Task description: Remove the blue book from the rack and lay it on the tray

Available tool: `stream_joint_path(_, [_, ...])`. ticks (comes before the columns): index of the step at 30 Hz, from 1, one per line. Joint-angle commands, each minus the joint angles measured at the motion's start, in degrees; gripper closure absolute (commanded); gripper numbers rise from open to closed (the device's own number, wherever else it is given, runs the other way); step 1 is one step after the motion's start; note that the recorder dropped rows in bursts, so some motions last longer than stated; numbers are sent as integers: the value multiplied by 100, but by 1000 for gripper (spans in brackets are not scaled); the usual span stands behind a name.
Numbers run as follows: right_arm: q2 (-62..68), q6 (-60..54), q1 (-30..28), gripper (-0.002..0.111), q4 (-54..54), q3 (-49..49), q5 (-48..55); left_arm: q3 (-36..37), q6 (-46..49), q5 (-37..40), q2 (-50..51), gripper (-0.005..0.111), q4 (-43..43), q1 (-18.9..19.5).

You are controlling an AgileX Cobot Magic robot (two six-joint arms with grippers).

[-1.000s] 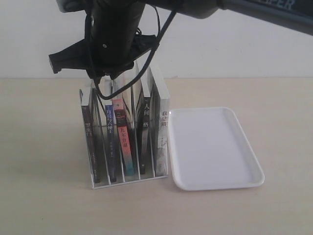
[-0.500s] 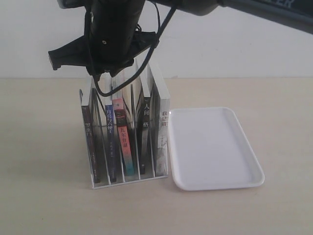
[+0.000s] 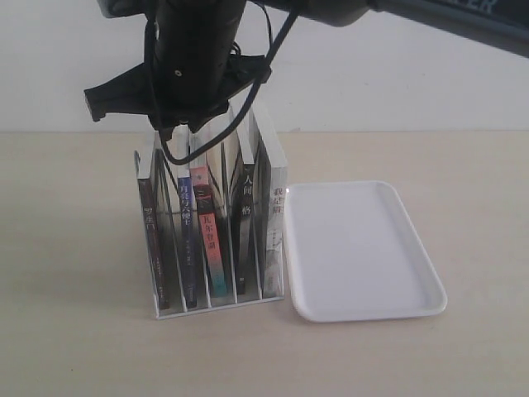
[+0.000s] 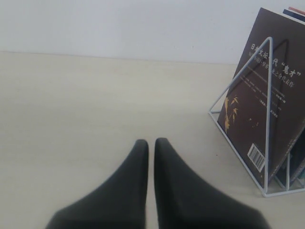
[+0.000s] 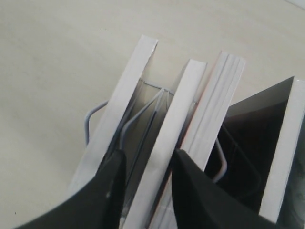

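Note:
The rack (image 3: 248, 299) stands on the table's left half with several upright books in its slots. The blue book (image 3: 185, 217), with its dark blue spine, is second from the left. My right gripper (image 5: 148, 153) hangs over the rack, open, and its black fingers straddle the blue book's white top edge (image 5: 180, 102). One finger lies against the book's side. A gap with a wire divider separates the other finger from it. The white tray (image 3: 364, 248) lies flat just right of the rack. My left gripper (image 4: 151, 142) is shut on nothing, low over bare table beside the rack's wire end (image 4: 240, 76).
A black-spined book (image 3: 150, 231) stands left of the blue one. To its right come a red-and-teal-spined book (image 3: 210, 236) and two more (image 3: 246, 215). The right arm (image 3: 190, 66) covers the rack's top from the front. A dark-covered book (image 4: 267, 100) leans in the end slot.
The right arm rose a little over the rack and came back down almost to where it was. The books, rack and tray have not moved.

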Motion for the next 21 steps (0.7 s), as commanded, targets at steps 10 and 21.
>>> stream_joint_path(10, [-40, 162, -15, 77, -247, -18, 85, 16, -43, -37, -17, 102, -1, 16])
stream_joint_path(21, [-40, 283, -15, 77, -320, -18, 198, 16, -43, -37, -17, 102, -1, 16])
